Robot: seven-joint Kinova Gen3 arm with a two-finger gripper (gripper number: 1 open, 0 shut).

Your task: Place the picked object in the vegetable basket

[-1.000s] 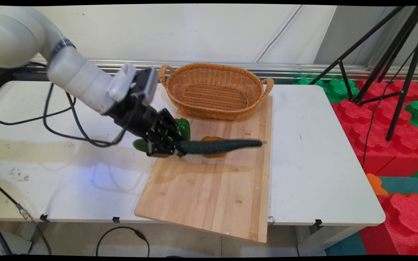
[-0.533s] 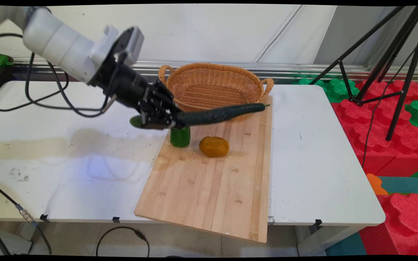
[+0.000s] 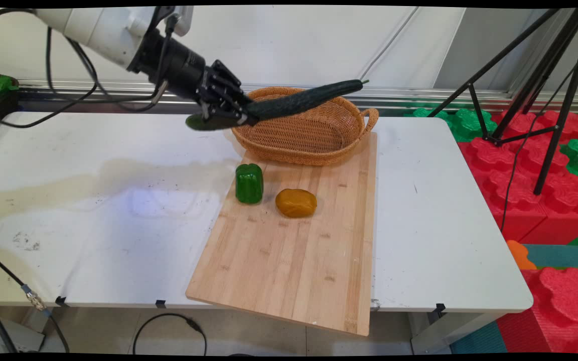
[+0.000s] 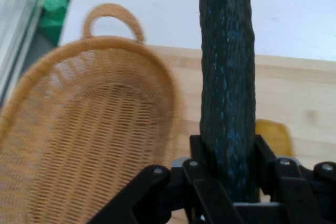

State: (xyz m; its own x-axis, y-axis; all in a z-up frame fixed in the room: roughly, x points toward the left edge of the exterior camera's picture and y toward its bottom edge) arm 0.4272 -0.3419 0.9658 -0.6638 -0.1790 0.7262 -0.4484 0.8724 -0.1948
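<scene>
My gripper (image 3: 234,114) is shut on a long dark green cucumber (image 3: 299,100) near its left end, and holds it in the air, slanting up to the right over the wicker basket (image 3: 269,135). In the hand view the cucumber (image 4: 227,82) runs straight up between my fingers (image 4: 198,153), with the empty basket (image 4: 84,129) below to the left. A green bell pepper (image 3: 249,183) and a yellow-brown potato (image 3: 296,202) rest on the wooden cutting board (image 3: 289,265), below the gripper. A part of the potato (image 4: 273,135) shows beside the cucumber in the hand view.
The cutting board lies on the white table (image 3: 434,210), its near edge past the table's front. Black cables (image 3: 68,95) hang from the arm over the table's left rear. A black tripod (image 3: 545,100) and red and green foam blocks (image 3: 530,175) stand to the right.
The gripper has risen from just above the board, carrying the cucumber up and back until it hangs over the basket. The pepper and the potato have stayed on the board.
</scene>
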